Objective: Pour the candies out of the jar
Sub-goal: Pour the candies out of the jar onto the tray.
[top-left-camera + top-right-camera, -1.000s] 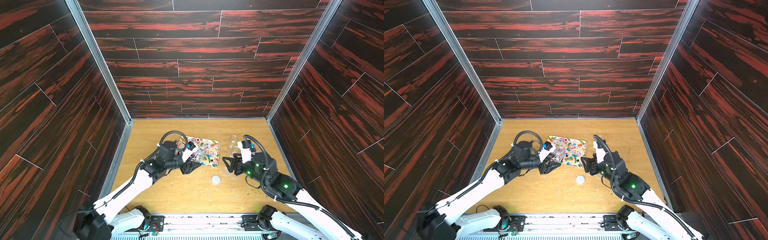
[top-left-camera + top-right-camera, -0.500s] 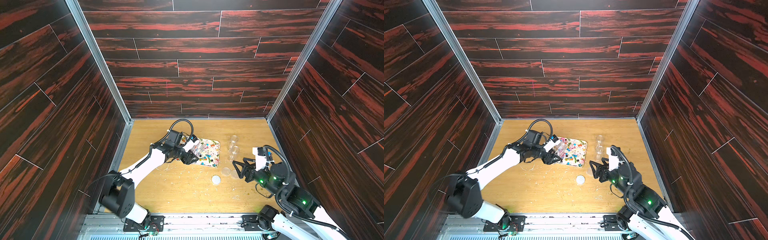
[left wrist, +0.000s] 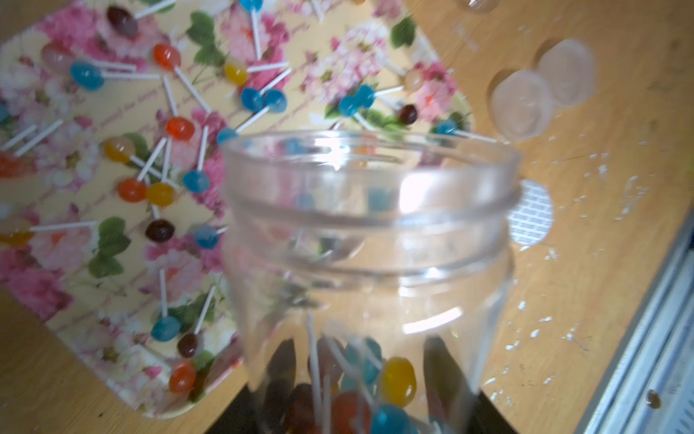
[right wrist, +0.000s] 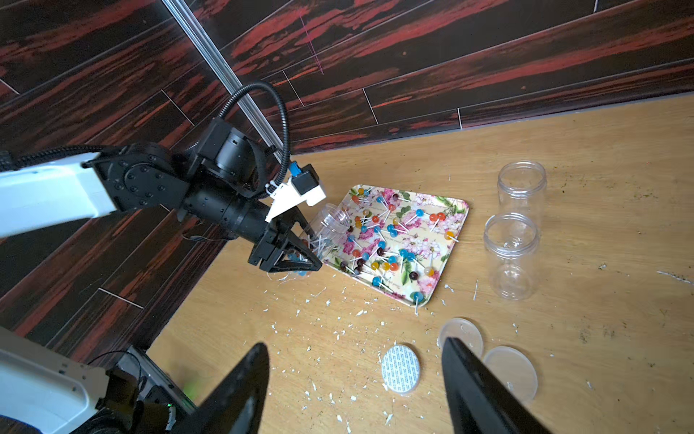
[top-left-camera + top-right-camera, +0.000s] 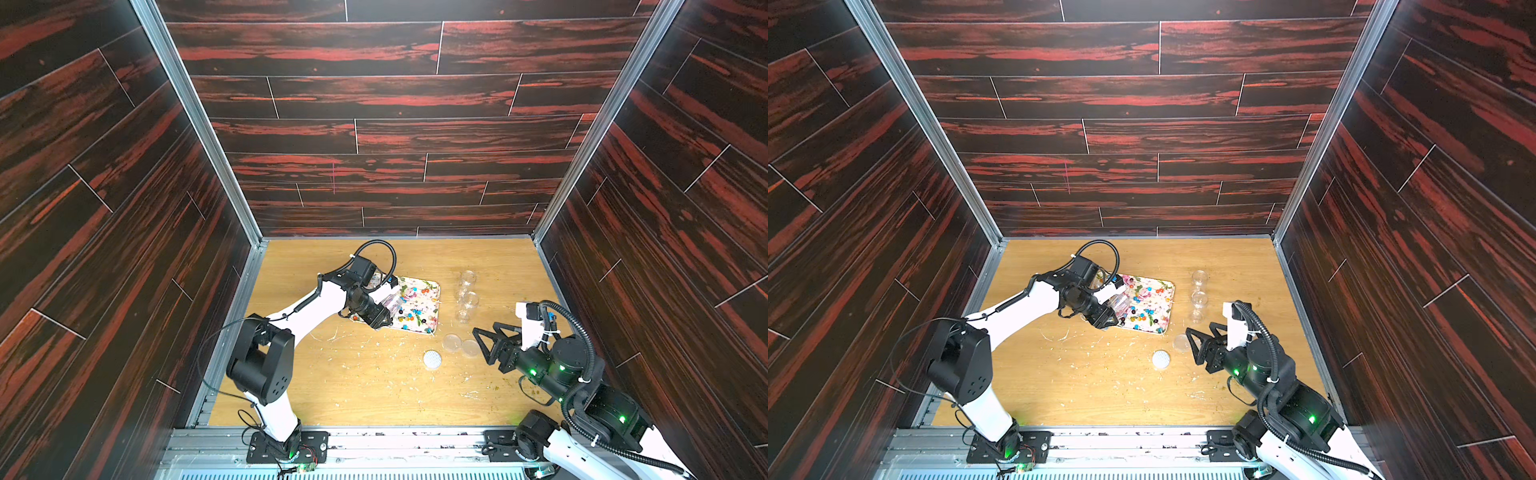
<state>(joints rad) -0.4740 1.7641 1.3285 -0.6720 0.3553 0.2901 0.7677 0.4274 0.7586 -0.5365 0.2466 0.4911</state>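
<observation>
- Left gripper (image 4: 300,261), centre-left in the right wrist view, pinches a clear jar (image 4: 326,229) near its base
- The jar's long axis slants from the gripper toward the upper right of that frame, with its open mouth over the near edge of the flowered tray (image 4: 462,210)
- Several candies (image 3: 396,377) on pale sticks bunch at the jar's base end, at the bottom of the left wrist view, and many more lie scattered across the tray
- The mouth probably has to tip lower than the base before the rest slide out
- Right gripper (image 5: 484,343), at the right in a top view, is spread wide and empty, well apart from the jar, so the left arm is the nearer one
- Tan wooden table (image 5: 353,386) strewn with pale crumbs
- Right of the tray stand two empty jars (image 5: 468,301), with two clear lids (image 5: 452,343) and a white seal disc (image 5: 432,358) below them in the frame
- Dark red-streaked plank walls (image 5: 374,124) enclose three sides
</observation>
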